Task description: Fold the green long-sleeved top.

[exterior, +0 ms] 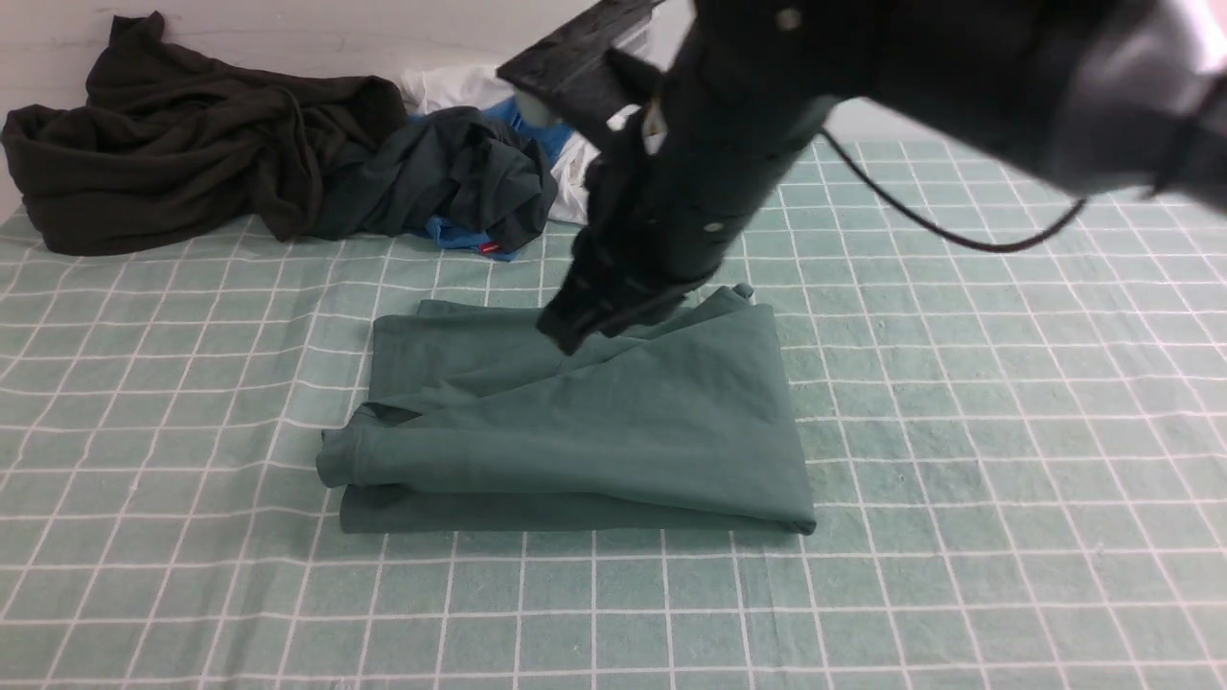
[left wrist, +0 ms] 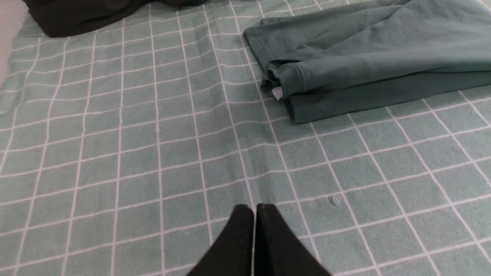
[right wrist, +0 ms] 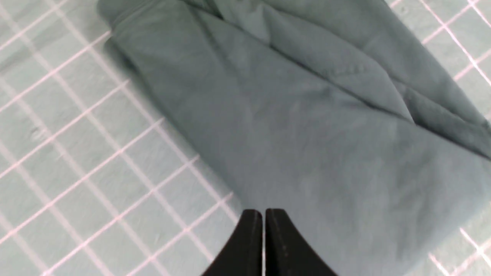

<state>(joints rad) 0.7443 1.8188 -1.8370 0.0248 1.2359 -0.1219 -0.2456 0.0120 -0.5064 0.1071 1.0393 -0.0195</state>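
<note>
- Pale green checked tablecloth [exterior: 959, 479] with white grid lines covers the whole work surface, and a light wall [exterior: 288, 29] runs behind it.
- The green long-sleeved top [exterior: 594, 422] lies flat on the cloth as a folded, roughly rectangular stack of layers. One diagonal flap crosses its upper face.
- At the top's left end a rolled hem edge [left wrist: 291, 78] shows, with a small white tag [left wrist: 277, 92] peeking out just beside it.
- The right gripper [exterior: 566, 335] is high above the near part of the top, close to its near edge.
- In the right wrist view the right gripper [right wrist: 264, 214] has its two black fingers [right wrist: 249, 230] pressed together with no fabric between them.
- There its tips sit over the top right at one border, where the sage fabric meets the tablecloth. They do not touch the fabric.
- The left gripper [left wrist: 255, 209] hangs over bare tablecloth, well apart from the top, and the hem end is the part of the top nearest to it.
- Its fingers [left wrist: 239, 226] are likewise closed against each other and hold nothing.
- Beyond the top's far edge, against the wall, a heap of other clothes lies.
- The heap holds a brownish-black garment [exterior: 192, 144], a blackish-green garment [exterior: 460, 182], a blue garment [exterior: 460, 240] beneath that, and a white garment [exterior: 451, 88] behind.
- None of these touches the top.
</note>
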